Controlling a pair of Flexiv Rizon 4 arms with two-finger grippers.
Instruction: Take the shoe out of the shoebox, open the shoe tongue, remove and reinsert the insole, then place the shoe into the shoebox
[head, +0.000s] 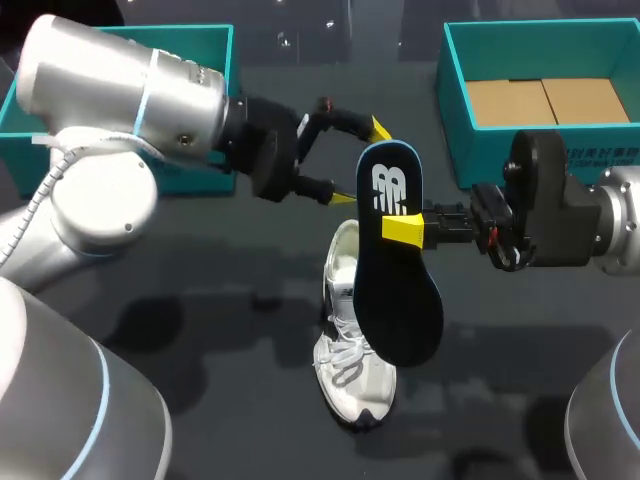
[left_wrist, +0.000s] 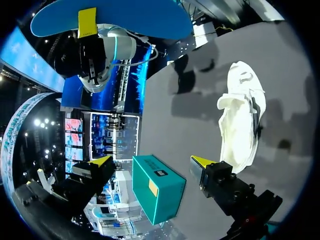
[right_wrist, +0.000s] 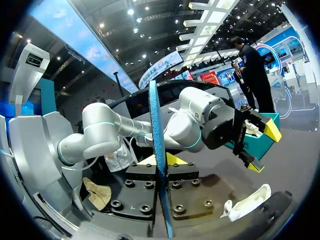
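Observation:
A dark insole with a blue rim hangs upright above the table, and my right gripper is shut on its upper half. In the right wrist view the insole shows edge-on between the fingers of that gripper. The white shoe lies on the dark table under the insole. My left gripper stands open just left of the insole's top, apart from it. In the left wrist view the left gripper holds nothing; ahead are the insole's blue underside and the shoe.
An open teal shoebox with a brown cardboard floor stands at the back right. A second teal box sits at the back left behind my left arm; the left wrist view shows a teal box between its fingers, farther off.

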